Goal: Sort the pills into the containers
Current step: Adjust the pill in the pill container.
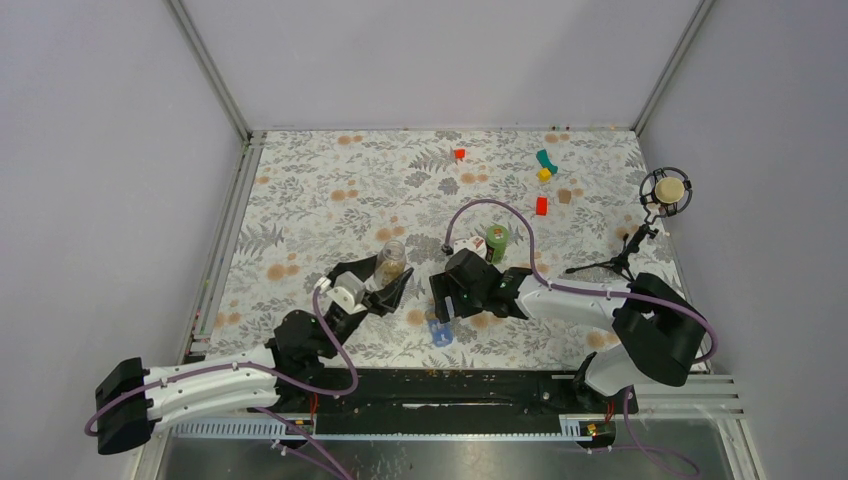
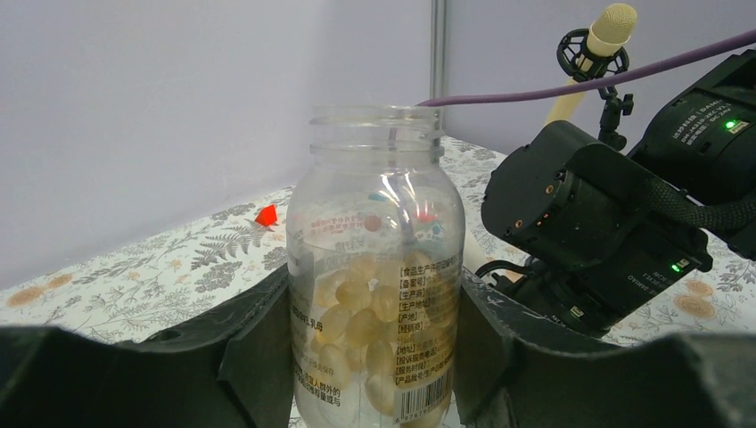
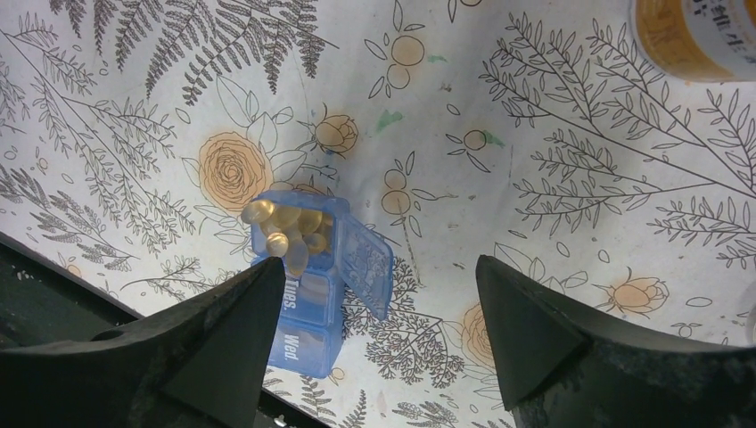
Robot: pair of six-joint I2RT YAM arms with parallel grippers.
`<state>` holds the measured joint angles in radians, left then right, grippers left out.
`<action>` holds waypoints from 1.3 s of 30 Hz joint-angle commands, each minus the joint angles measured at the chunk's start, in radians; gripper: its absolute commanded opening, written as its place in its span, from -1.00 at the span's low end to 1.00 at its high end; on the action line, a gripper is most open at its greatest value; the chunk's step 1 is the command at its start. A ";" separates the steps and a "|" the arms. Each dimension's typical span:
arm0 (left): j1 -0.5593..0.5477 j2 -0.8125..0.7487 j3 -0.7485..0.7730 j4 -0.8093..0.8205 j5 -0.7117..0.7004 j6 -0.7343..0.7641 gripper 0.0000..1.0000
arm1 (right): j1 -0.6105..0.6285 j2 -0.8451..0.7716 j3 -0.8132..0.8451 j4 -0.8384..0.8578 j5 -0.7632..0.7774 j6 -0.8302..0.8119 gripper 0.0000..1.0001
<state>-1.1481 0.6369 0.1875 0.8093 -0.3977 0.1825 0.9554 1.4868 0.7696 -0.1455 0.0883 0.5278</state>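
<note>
A clear, uncapped bottle (image 1: 391, 260) of pale yellow pills is held upright well above the floral tablecloth. My left gripper (image 1: 388, 278) is shut on its lower body, and both fingers press its sides in the left wrist view (image 2: 374, 357). The blue pill box (image 1: 441, 332) lies near the table's front edge. In the right wrist view the pill box (image 3: 308, 303) has its end compartment open, lid (image 3: 365, 263) swung aside, heaped with yellow pills (image 3: 290, 227). The compartments marked Tues. and Wed. are closed. My right gripper (image 3: 379, 266) hangs open above the box, empty.
A green bottle (image 1: 497, 240) stands just behind the right wrist. Red blocks (image 1: 459, 154) (image 1: 541, 206), a teal block (image 1: 546, 158) and a yellow block (image 1: 544, 174) lie at the back. A microphone on a stand (image 1: 665, 190) is at the right edge. The right wrist (image 2: 606, 232) is close beside the clear bottle.
</note>
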 commanded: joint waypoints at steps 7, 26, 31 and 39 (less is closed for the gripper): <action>0.004 -0.035 -0.005 0.044 -0.024 0.001 -1.00 | 0.010 0.039 0.052 -0.017 -0.007 -0.064 0.81; 0.004 -0.077 -0.007 0.008 -0.033 0.017 -1.00 | 0.014 0.002 0.042 -0.001 0.026 0.015 0.28; 0.004 -0.088 -0.010 -0.001 -0.033 0.018 -1.00 | 0.013 -0.018 0.037 0.004 0.031 0.031 0.17; 0.003 -0.095 -0.007 -0.011 -0.032 0.021 -1.00 | 0.014 -0.002 0.046 -0.007 0.027 0.030 0.19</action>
<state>-1.1477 0.5560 0.1852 0.7593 -0.4198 0.1940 0.9611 1.4960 0.7879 -0.1455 0.0906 0.5549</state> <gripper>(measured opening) 0.531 0.460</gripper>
